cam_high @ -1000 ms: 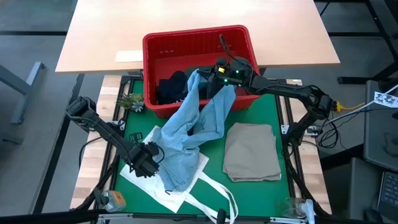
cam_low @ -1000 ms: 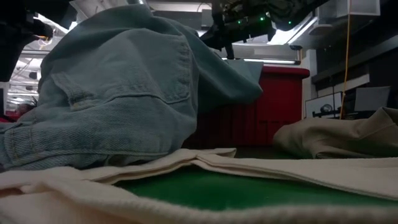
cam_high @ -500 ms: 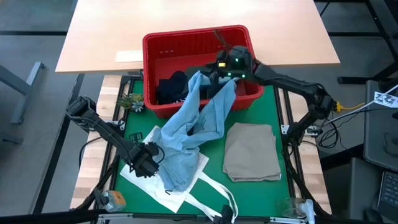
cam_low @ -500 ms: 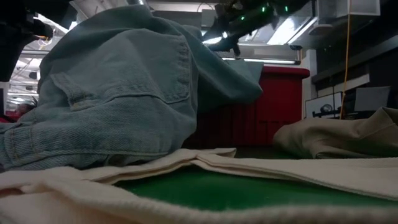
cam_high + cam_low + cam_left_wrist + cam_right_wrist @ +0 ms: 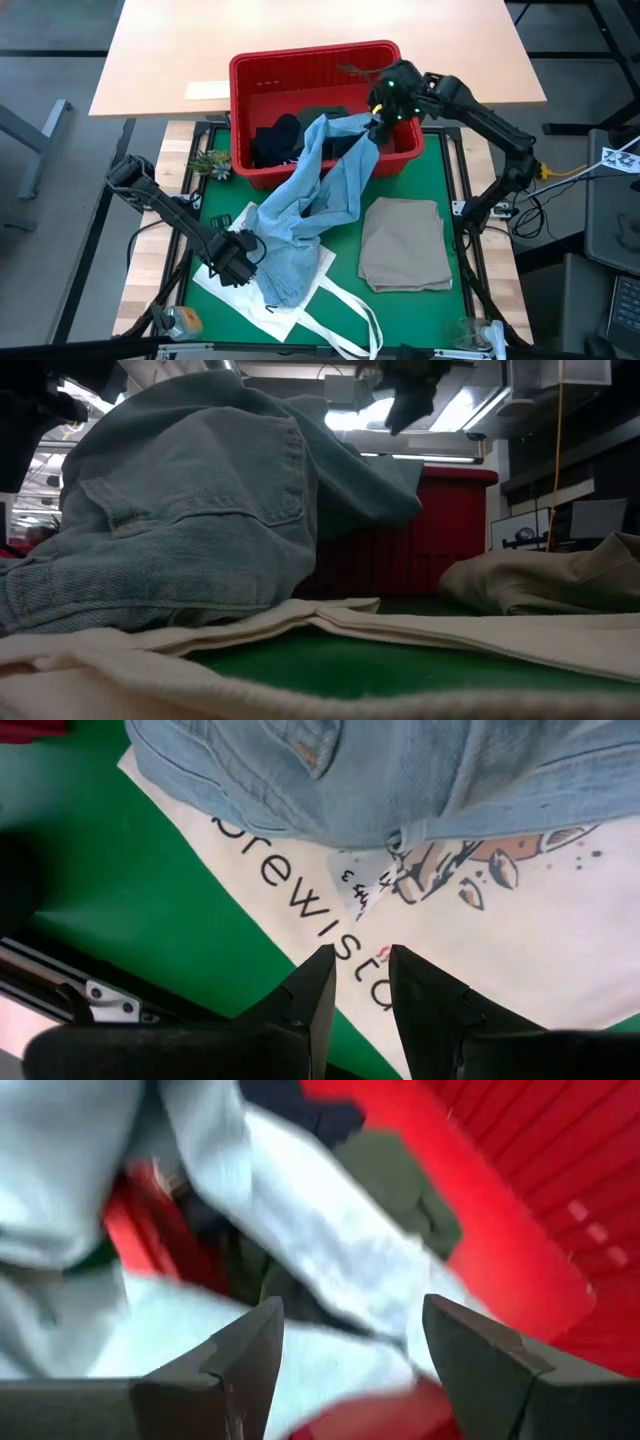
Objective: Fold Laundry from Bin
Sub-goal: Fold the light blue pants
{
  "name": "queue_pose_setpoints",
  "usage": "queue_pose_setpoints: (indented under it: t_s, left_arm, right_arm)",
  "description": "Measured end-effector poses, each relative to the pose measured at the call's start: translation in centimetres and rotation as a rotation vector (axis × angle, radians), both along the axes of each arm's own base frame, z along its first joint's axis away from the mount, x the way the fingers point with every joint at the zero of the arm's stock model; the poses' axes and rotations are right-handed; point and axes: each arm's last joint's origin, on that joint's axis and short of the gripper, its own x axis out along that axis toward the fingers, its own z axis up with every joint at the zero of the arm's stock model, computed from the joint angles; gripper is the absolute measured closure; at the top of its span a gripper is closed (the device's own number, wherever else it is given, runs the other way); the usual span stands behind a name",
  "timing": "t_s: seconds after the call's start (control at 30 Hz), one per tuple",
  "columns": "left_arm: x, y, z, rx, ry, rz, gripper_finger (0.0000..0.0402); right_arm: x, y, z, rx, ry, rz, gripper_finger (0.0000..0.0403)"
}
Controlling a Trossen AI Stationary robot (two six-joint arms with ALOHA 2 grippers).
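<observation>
Jeans (image 5: 310,205) drape over bin (image 5: 262,72) — right gripper (image 5: 380,108) open.

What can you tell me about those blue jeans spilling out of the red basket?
The jeans are light blue denim, crumpled, with stitched seams and a back pocket showing in the low view. Both legs drape over the front rim of the red basket; the rest lies heaped on the green mat, partly over a white printed bag. The right tool hangs open just above the leg ends, not gripping them.
</observation>
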Motion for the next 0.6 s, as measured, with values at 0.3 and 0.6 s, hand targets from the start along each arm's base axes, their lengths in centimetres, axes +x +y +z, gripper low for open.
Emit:
queue_pose_setpoints:
  t_s: [0.3,0.6]
  left_arm:
    - [0.1,0.0,0.0,0.013,-0.014,-0.003,0.0309]
    - [0.1,0.0,0.0,0.010,-0.019,-0.003,0.0309]
  right_arm:
    - [0.4,-0.4,-3.9,0.022,0.221,0.151,0.0162]
    - [1.0,-3.0,-6.2,0.153,0.220,0.147,0.0162]
